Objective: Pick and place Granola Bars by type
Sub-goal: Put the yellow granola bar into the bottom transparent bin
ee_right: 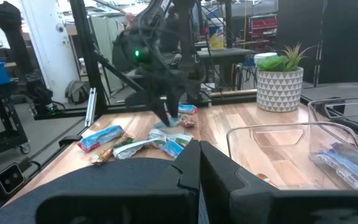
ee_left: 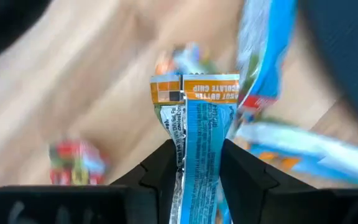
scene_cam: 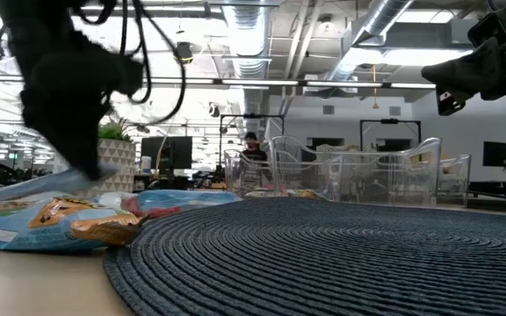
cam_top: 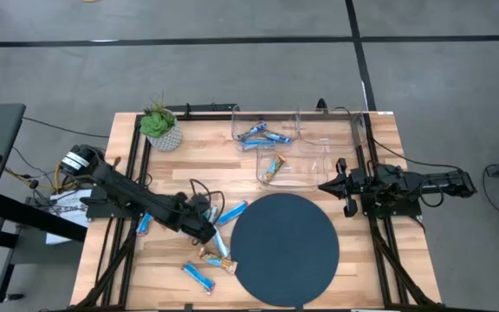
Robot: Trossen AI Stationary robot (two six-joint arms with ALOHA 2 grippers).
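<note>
My left gripper point(cam_top: 208, 232) point(ee_left: 199, 146) hangs over the near-left part of the table, shut on a granola bar point(ee_left: 201, 118) with a light-blue wrapper and an orange band. Around it on the wood lie light-blue bars point(cam_top: 230, 212) point(cam_top: 143, 224) point(cam_top: 197, 276) and a brown-orange one point(cam_top: 219, 260). Three clear bins stand at the far right: one holds light-blue bars point(cam_top: 262, 134), another an orange bar point(cam_top: 273, 167), and the third is empty. My right gripper point(cam_top: 326, 185) point(ee_right: 197, 149) waits shut near the right edge, beside the bins. My left gripper pinches the light-blue bar between its two fingers at the wrapper's lower length point(ee_left: 199, 163), fingers lying along the bar. The orange-banded end point(ee_left: 194, 87) sticks out ahead of the fingertips. In the right wrist view the fingers point down from above. Whether the bar touches the table I cannot tell.
A round dark woven mat point(cam_top: 284, 249) covers the near middle of the table. A potted plant point(cam_top: 161, 128) stands at the far-left corner. The clear bins point(cam_top: 319, 143) fill the far right. Bare wood shows between plant and bins.
</note>
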